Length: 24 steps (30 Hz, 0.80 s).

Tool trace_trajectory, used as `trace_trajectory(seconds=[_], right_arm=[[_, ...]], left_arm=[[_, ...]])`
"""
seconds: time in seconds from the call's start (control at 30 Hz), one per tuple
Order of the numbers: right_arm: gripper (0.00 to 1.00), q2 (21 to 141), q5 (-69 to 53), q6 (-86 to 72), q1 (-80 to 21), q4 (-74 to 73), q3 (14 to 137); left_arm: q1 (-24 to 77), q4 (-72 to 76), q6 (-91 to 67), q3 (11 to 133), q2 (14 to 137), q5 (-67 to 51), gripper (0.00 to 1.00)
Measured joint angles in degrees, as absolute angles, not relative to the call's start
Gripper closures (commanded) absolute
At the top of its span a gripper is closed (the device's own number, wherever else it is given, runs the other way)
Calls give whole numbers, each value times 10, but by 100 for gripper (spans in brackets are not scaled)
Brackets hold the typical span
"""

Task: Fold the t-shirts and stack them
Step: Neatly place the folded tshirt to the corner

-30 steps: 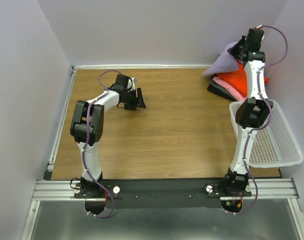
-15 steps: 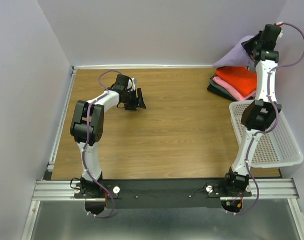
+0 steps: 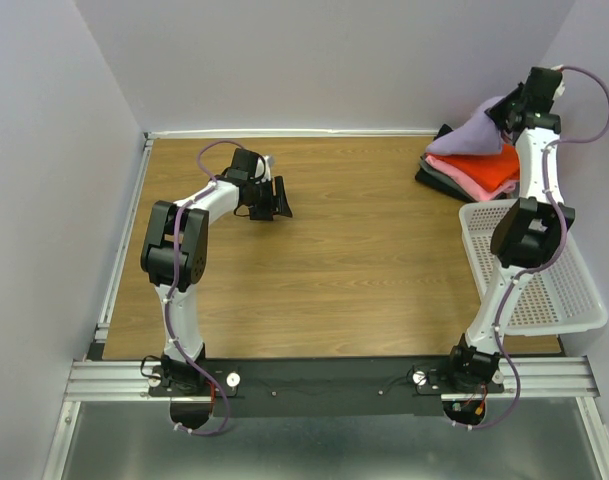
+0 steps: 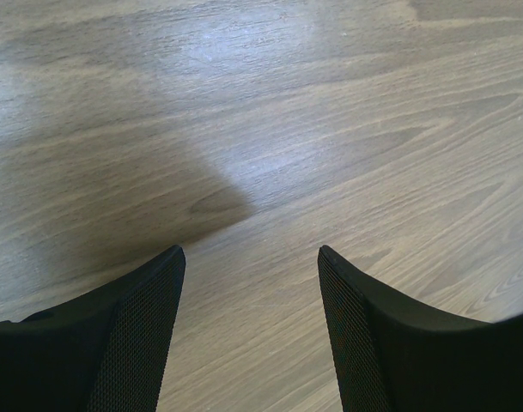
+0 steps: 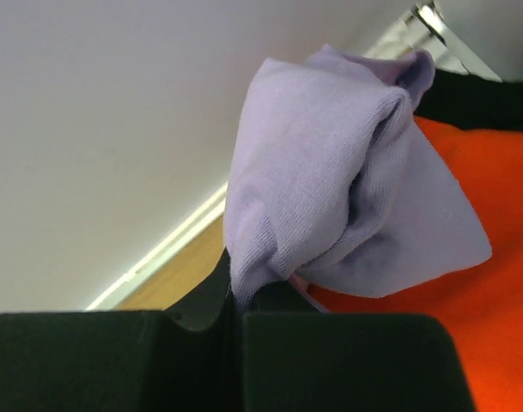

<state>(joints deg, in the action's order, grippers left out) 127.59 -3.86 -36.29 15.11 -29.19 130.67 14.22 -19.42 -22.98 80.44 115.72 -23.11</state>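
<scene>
Well off to the left of the white mesh basket (image 3: 549,290), the left gripper (image 3: 275,198) hovered low over the wooden table (image 3: 364,260), its jaws spread and holding nothing. Just beyond the basket's far rim lay the pile: an orange-red t-shirt (image 3: 487,160) over a pink one (image 3: 462,180) and a dark grey one (image 3: 430,178). Above it the right gripper (image 5: 235,313) was clenched on a fold of the lavender t-shirt (image 5: 330,197), which hung bunched with its lower edge draping onto the orange-red.

To my eye it was setting the lavender shirt on the pile. It needed lowering until the cloth lay flat and square on top, then letting go without dragging the layers below.

The right wrist camera showed the pinch and how crumpled the cloth was. Only the overhead one showed the pink layer and the basket.
</scene>
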Motion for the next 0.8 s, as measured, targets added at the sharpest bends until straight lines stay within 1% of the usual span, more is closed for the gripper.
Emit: trace_trajectory(seconds=[0.13,0.2,0.27,0.3,0.33,0.37,0.4,0.43,0.5,0.53,0.57,0.6,0.63,0.8], right_arm=[[98,1263,-15,-340,151,-291,1244],[94,1249,2,-326,151,-290,1212],[84,1234,17,-314,151,-290,1189],[74,1224,28,-305,151,-290,1175],[71,1217,34,-299,151,-290,1167],[61,1208,44,-289,151,-288,1157],[55,1202,50,-286,151,-288,1151],[45,1194,59,-278,151,-288,1143],[35,1186,83,-270,151,-288,1137],[22,1185,96,-269,151,-289,1136],[22,1184,103,-272,151,-292,1136],[15,1183,122,-270,151,-297,1136],[12,1183,142,-270,151,-301,1134],[10,1180,187,-266,151,-314,1118]], left_arm=[[142,-194,-227,804,1157,-231,29],[142,-195,-224,804,1157,-230,29],[142,-196,-223,804,1157,-229,29],[142,-197,-222,804,1156,-226,29],[142,-199,-221,805,1156,-225,29],[142,-201,-220,805,1154,-225,29],[142,-204,-220,806,1153,-222,29],[142,-208,-218,808,1152,-220,29],[142,-211,-216,811,1149,-215,29],[142,-213,-215,811,1146,-213,29],[142,-217,-213,812,1143,-210,29],[142,-221,-212,813,1137,-206,29],[142,-223,-211,813,1134,-202,29],[142,-229,-210,819,1105,-183,29]])
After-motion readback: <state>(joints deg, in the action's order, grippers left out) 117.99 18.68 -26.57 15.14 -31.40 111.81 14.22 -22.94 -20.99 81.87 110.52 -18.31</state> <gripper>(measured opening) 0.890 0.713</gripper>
